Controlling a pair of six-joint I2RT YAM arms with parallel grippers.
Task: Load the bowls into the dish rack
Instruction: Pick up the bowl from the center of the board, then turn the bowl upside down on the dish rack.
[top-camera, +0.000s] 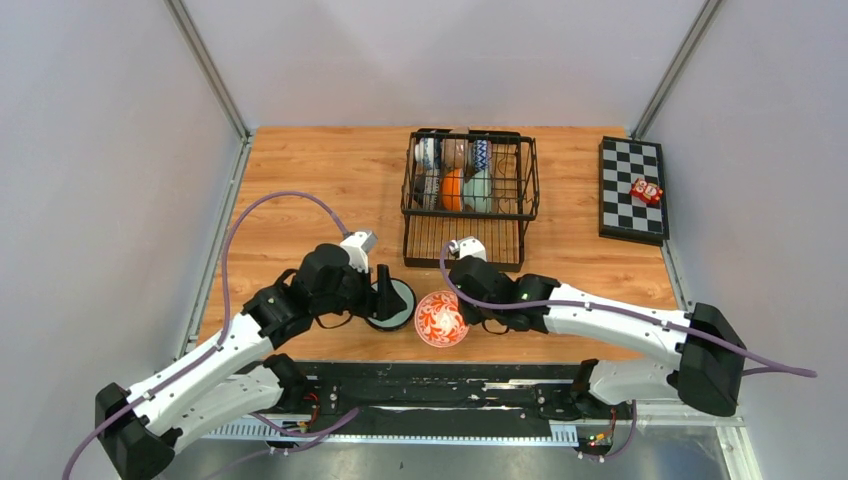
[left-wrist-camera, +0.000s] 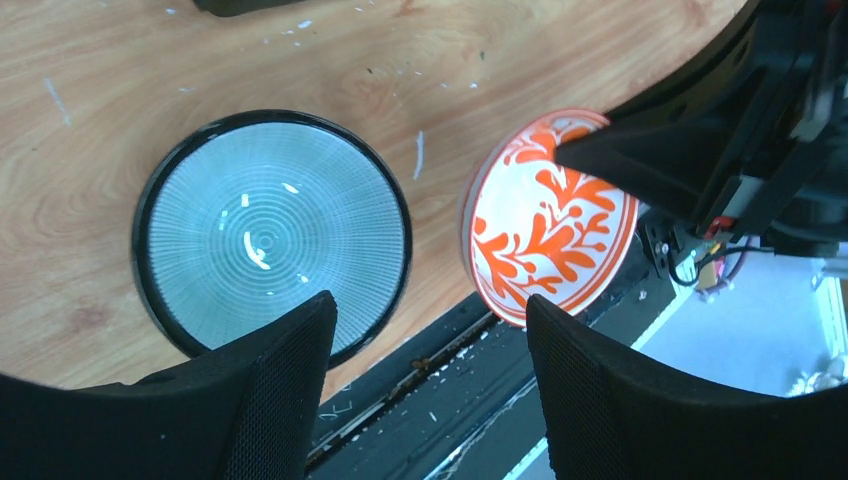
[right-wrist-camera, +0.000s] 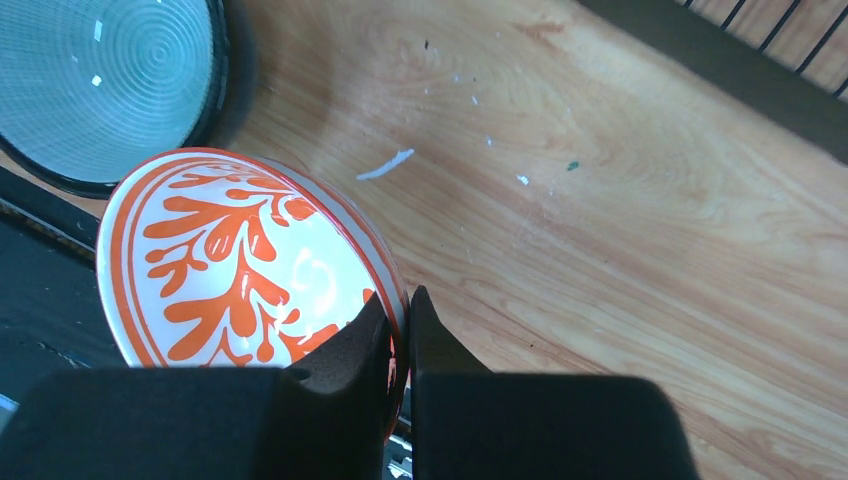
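Pale grey walls (top-camera: 110, 150) close in on three sides of what I'm watching, and a wooden desk (top-camera: 320, 190) fills the floor of the enclosure. My two arms reach in from the near edge and bend toward each other at the middle front.

The dish rack (top-camera: 465, 242) stands at the back centre of the desk, with the right arm's wrist at its front edge. Its raised basket already carries several bowls on edge, among them an orange one (top-camera: 452, 190), a pale green one (top-camera: 479, 190) and a blue-and-white one (top-camera: 428, 152). The lower slotted tray in front has nothing in it. A flat checkered board (top-camera: 625, 215) lies at the far right, by the wall.

Two bowls sit near the desk's front edge, just beside each other. The pale blue-green bowl with a dark rim (left-wrist-camera: 270, 235) rests flat on the wood, to the left. The orange-red floral bowl (right-wrist-camera: 240, 270) is to its right, tilted, with its near side still over the wood, short of the desk edge.

The right end effector (right-wrist-camera: 400, 310) has its fingers together on the rim of the floral bowl, one pad inside and one outside. The left end effector (left-wrist-camera: 430, 320) hangs with its fingers apart, gripping nothing, the dark-rimmed bowl just outside one finger and the floral bowl beyond the other.

A small red toy (top-camera: 646, 191) sits on the checkered board.
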